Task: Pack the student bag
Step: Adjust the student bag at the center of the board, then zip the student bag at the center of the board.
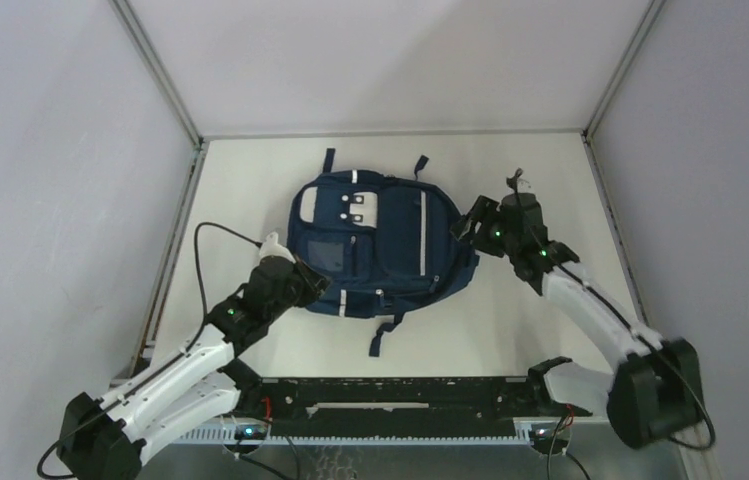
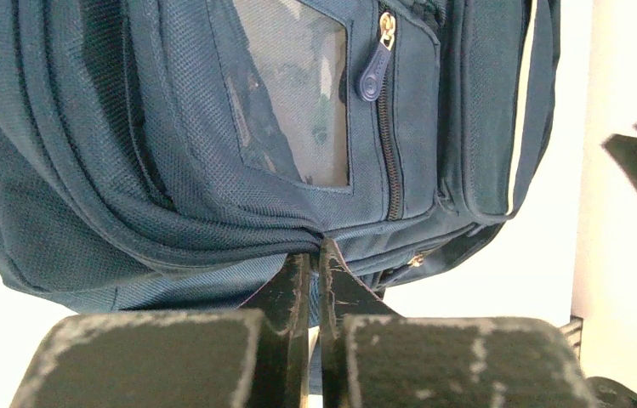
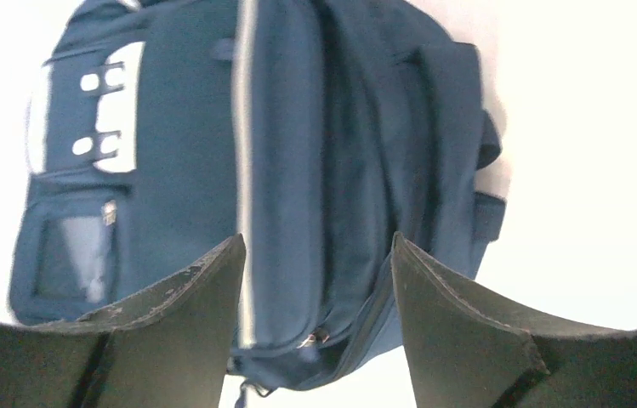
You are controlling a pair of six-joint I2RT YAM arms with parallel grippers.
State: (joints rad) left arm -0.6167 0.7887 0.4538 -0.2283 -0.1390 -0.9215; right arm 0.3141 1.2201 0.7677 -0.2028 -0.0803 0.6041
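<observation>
While the closed left gripper (image 2: pixel 315 255) is perhaps pinching the student bag (image 1: pixel 390 245), the spread-jawed right gripper (image 1: pixel 472 222) is hovering at its 3 o'clock side.

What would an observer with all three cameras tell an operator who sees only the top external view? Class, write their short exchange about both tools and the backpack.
Operator: From above I can't make out the left tool's tips against the backpack. Open or shut?
Observer: Shut. The left wrist view shows its fingers pressed together, tips touching the fabric just under the clear window pocket.
Operator: And the right tool?
Observer: Open. The right wrist view shows its fingers spread wide, framing the backpack's zipped side and gripping nothing.
</observation>
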